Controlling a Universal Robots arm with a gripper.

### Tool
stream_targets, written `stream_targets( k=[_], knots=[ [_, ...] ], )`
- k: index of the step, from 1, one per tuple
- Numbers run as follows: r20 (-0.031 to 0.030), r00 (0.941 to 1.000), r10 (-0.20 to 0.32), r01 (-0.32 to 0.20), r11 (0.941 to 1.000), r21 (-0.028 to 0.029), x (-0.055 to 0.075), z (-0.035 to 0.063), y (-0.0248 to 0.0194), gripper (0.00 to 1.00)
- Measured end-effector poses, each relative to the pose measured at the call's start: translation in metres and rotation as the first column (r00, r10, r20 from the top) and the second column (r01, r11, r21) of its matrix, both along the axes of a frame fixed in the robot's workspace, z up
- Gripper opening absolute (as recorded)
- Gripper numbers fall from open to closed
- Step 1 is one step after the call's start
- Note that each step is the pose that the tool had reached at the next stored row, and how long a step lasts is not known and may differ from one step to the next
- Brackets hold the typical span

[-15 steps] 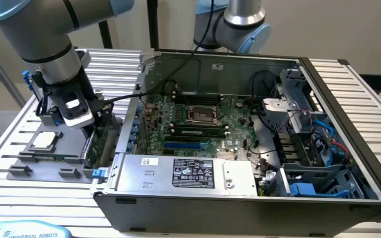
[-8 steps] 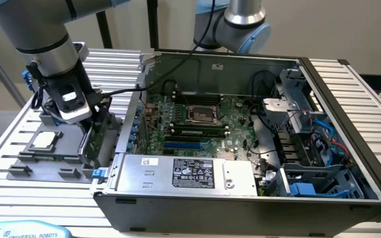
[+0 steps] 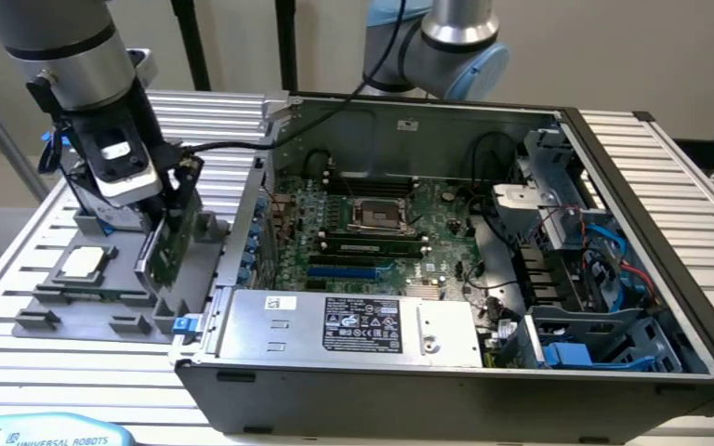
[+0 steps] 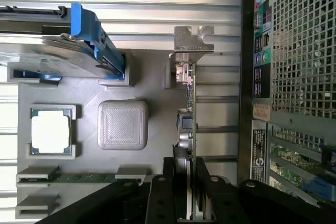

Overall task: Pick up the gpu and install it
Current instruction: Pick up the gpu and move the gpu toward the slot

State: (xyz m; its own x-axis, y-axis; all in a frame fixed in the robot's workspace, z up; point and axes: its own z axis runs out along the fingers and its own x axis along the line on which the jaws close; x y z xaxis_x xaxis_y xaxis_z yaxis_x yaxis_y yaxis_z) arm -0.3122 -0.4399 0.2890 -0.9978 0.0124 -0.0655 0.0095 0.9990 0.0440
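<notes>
Desk (image 3: 34,372), exterior view, noted from its left to its right.

- Far left: grey tray (image 3: 53,311) lying on the slatted desk. CPU (image 3: 82,263) sits flat in its pocket. In the wrist view a drive (image 4: 52,56) with blue rails and a memory stick (image 4: 79,178) also rest in tray pockets.
- Right edge of the tray, just beside the case: arm is down over it. Pincer (image 4: 185,174) is closed on the gpu (image 4: 186,121), one finger on each face of the card, gripping its edge at the end away from the bracket.
- The gpu stands upright on edge, its green board facing the case. Its silver bracket (image 4: 193,40) is at the far end from the pincer, over a grey post of the tray. I cannot tell whether the card's lower edge is touching the tray or just clear of it.
- Centre to right: case (image 3: 456,395) lies open side up. The motherboard (image 3: 382,223) is visible inside, with the power supply (image 3: 345,325) along the near wall. The gpu is outside the case, not yet installed.
</notes>
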Motion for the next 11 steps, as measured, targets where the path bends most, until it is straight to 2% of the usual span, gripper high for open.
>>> stream_targets(
  k=[11],
  knots=[
    [-0.0071,1.0,0.0,0.0,1.0,0.0,0.004,0.0503,-0.0001,0.27]
  ],
)
